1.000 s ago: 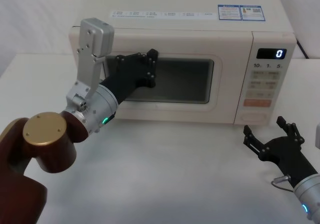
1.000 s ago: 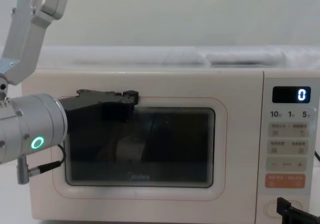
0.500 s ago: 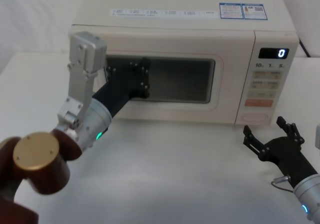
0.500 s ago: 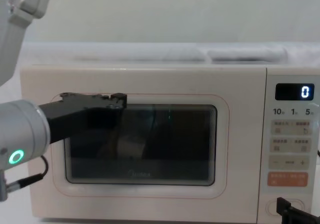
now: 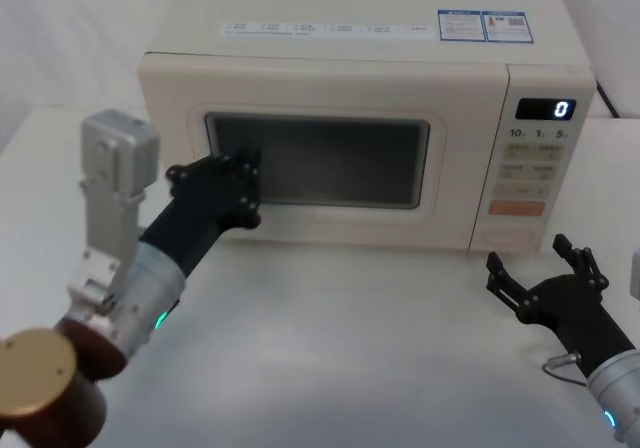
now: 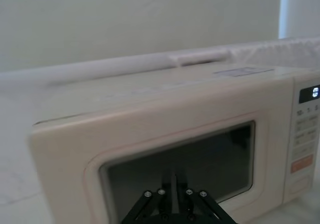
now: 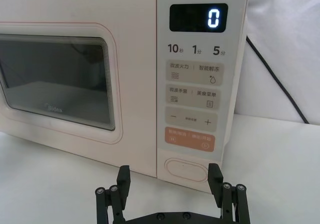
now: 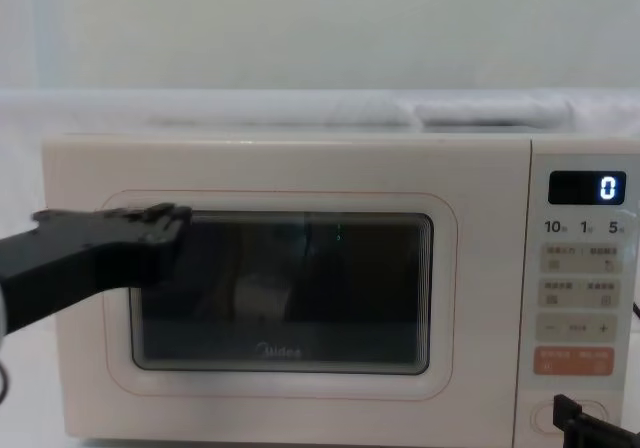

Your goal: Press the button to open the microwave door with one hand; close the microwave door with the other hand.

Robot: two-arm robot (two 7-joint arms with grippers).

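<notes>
The microwave door (image 5: 320,223) is closed, flush with the control panel; its dark window (image 8: 300,288) carries the Midea logo. My left gripper (image 5: 238,168) is shut and hovers just in front of the door's left side, also seen as the black left gripper (image 8: 165,223) from the chest and the left gripper (image 6: 175,178) at the wrist. The wide cream button (image 7: 186,170) sits at the panel's bottom, below the orange keys. My right gripper (image 7: 169,175) is open, low over the table, a short way in front of the button (image 5: 508,236).
The microwave (image 5: 350,58) stands at the back of a white table (image 5: 340,348). A black cable (image 7: 272,79) runs down behind its right side. The display (image 5: 542,108) reads 0. Open table surface lies between the two arms.
My left gripper has drawn back from the door window, moving to the left. The door stays closed. The right gripper has not moved.
</notes>
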